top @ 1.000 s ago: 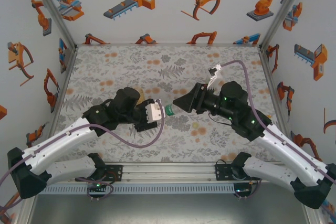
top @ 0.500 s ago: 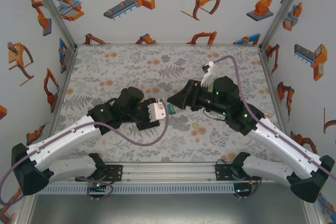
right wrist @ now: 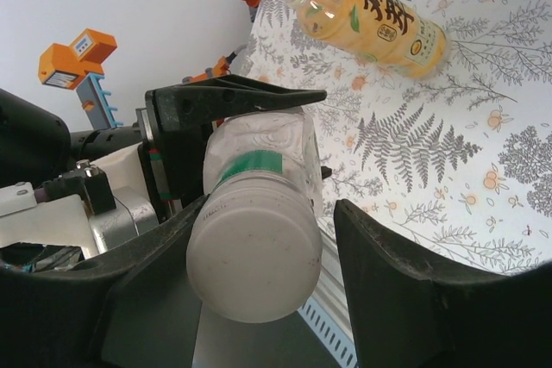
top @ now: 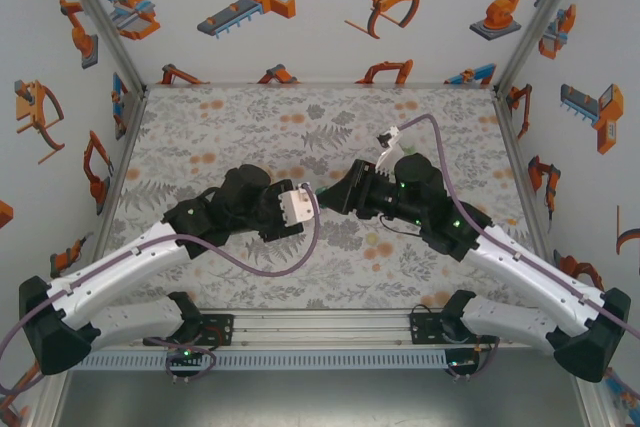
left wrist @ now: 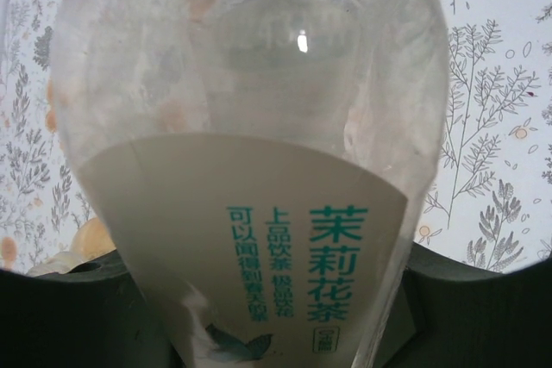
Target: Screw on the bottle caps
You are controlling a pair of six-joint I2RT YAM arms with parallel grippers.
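right gripper [right wrist: 267, 234]: jaws apart, straddling round white cap [right wrist: 254, 252] | cap sits on slim clear plastic bottle [left wrist: 250, 84], clamped in left gripper [left wrist: 267, 325] | beyond: amber-yellow bottle [right wrist: 366, 10] lying uncapped | progress: likely early, tightness unclear

Clear bottle [left wrist: 250, 127]: top and base were cut off by the left wrist view's edges, and the label print was cropped below. From above it was almost wholly hidden between left hand [top: 303, 205] and right hand [top: 335, 197]. White cap [right wrist: 254, 252] hid its neck. The right hand's fingers [right wrist: 414, 299] ran off the lower edge.
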